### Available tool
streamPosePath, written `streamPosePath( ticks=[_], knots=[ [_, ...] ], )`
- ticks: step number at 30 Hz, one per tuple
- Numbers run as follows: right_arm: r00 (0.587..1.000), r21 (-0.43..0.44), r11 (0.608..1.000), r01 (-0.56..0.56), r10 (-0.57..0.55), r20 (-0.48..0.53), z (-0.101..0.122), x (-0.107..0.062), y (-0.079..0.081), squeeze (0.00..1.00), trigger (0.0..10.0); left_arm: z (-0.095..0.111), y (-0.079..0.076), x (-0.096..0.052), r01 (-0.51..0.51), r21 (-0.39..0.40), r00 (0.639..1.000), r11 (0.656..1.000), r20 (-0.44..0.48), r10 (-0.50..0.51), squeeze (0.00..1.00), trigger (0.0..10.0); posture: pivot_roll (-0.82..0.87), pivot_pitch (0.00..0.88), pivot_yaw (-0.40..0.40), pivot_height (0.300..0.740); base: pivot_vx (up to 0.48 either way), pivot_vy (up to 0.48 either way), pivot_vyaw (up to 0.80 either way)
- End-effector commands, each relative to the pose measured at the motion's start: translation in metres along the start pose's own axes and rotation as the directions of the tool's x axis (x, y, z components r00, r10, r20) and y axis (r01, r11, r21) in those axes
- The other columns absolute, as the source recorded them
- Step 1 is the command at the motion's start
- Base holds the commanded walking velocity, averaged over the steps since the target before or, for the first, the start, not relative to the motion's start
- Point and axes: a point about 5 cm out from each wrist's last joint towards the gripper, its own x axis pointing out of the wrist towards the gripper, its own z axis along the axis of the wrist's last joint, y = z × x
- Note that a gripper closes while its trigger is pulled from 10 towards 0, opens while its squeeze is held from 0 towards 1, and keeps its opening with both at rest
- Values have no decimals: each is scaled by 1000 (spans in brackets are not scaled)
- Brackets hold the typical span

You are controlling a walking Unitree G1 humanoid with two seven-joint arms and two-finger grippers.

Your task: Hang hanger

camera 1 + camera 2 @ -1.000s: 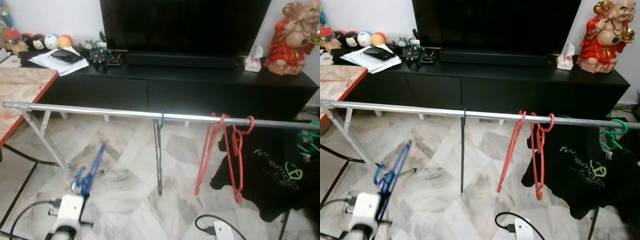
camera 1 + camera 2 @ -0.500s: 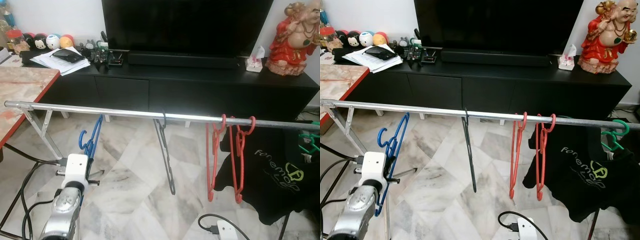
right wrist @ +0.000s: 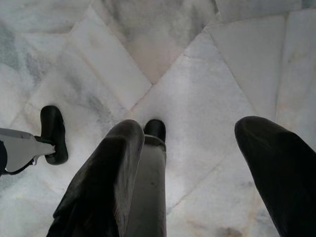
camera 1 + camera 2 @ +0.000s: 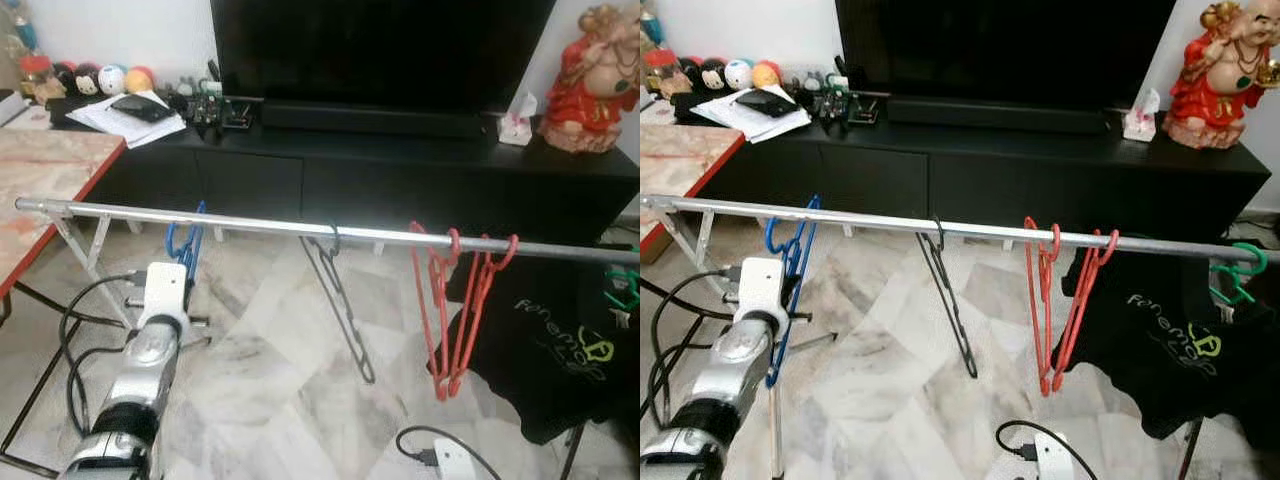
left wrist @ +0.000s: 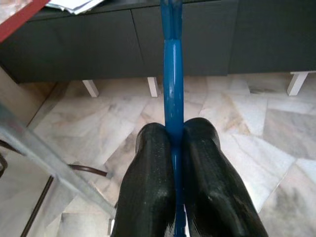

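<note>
Left end effector pinches glossy blue plastic hanger beside metal rail.

Clearances along the metal rail. Open stretch: between the blue hanger, raised against the rail's left part in the closed left gripper, and the black hanger at mid-rail. Crowded stretch, to the right: two red hangers hung close together, a black T-shirt just beyond, then a green hanger at the far end. Behind the rail: black TV cabinet. Left boundary: table edge and the rack's slanted leg
</note>
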Motion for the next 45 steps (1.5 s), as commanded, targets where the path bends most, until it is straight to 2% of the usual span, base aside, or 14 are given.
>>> streamPosePath(
  ticks=[1,6,10,16,22,32,33,36,39,41,45],
  knots=[
    [1000,0,1000,11,-11,2,0,0,-3,0,10000,4,-3,4,-16,-16,1000,1000,-17,16,0,10000,-16,30,-71,740,0,0,0],
    [1000,-1,1000,7,-7,4,1,0,-2,0,10000,17,-6,12,-47,-35,999,998,-20,47,0,10000,-11,35,-72,740,0,0,0],
    [1000,0,1000,6,-6,5,1,0,-1,0,10000,14,-6,16,-63,-45,994,997,-97,58,0,10000,-13,35,-72,740,0,0,0],
    [1000,0,1000,4,-4,4,1,0,-1,0,10000,-6,-6,13,-47,9,969,999,-242,48,0,10000,-13,27,-73,740,0,0,0],
    [1000,-5,1000,3,-3,0,0,0,-2,0,10000,-24,-11,6,-21,16,950,1000,-311,25,0,10000,-11,26,-80,740,0,0,0],
    [1000,-6,1000,5,-5,-3,-1,0,-2,0,10000,-41,-12,-1,-2,45,922,999,-386,19,0,10000,-16,20,-78,740,0,0,0],
    [1000,-6,1000,4,-5,-3,-1,0,-2,0,10000,-41,-12,-2,-7,44,924,999,-383,23,0,10000,-16,20,-78,740,0,0,0],
    [1000,-8,1000,5,-5,-4,-1,0,-2,0,10000,-30,-12,2,-36,12,957,999,-288,38,0,10000,-9,21,-80,740,0,0,0],
    [1000,-11,1000,4,-4,-5,-1,0,-2,0,10000,-18,-10,6,-47,-6,971,999,-233,45,0,10000,-7,23,-80,740,0,0,0],
    [1000,-10,1000,2,-2,-4,-1,0,-2,0,10000,-12,-9,9,-52,8,973,999,-225,52,0,10000,-8,23,-77,740,0,0,0],
    [1000,-7,1000,1,-1,-3,-1,0,-1,0,10000,-13,-8,9,-45,24,967,999,-250,50,0,10000,-9,24,-74,740,0,0,0]
  ],
)
